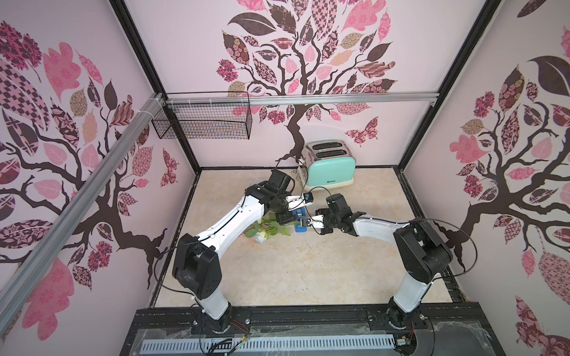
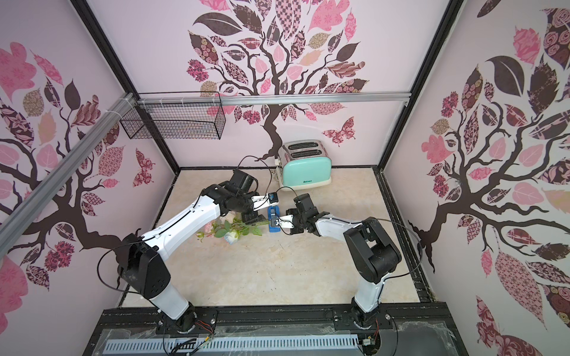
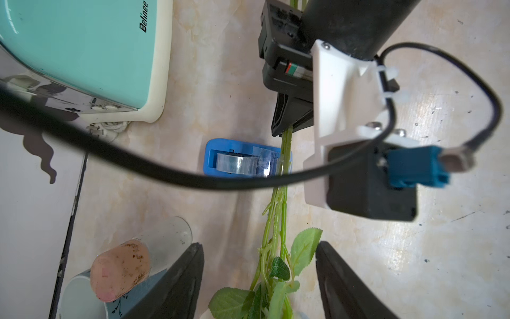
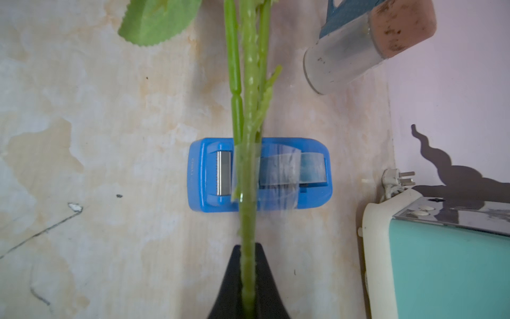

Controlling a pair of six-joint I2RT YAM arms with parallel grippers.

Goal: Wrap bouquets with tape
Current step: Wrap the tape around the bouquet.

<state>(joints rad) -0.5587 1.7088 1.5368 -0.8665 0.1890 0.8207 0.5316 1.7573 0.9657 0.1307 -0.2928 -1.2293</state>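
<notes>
The right tool (image 4: 247, 250) is shut tight on the green stems of the bouquet (image 4: 249, 105). We see the stems cross right over the blue tape holder (image 4: 197, 193). A strip of clear tape (image 4: 278, 168) runs from the roll to the stems and sticks to them. The left tool (image 3: 259, 245) is open. Its two black fingers (image 3: 182, 279) stand one on each side of the stems and do not touch them. The blooms (image 2: 232, 237) lie on the counter (image 1: 308, 271), on the left tool's side of the tape holder.

The counter is cream and tan like stone, with some dark scuffs. The tape holder sits near its middle, in front of a mint green toaster (image 1: 331, 168) by the back wall. A white plug (image 4: 397, 179) lies beside the toaster. A clear cup (image 3: 168, 234) with something pinkish-brown on it is near the wall too; we cannot tell what that is. The walls (image 1: 401, 61) are pale pink with dark trees and pink leaves printed on them. A black wire basket (image 1: 203, 123) hangs on a metal rail (image 1: 339, 98) high up.

We count two tools, one tape holder, one toaster, one basket, one plug, three stems, and at least three blooms, one white and the others pink or pale peach.
</notes>
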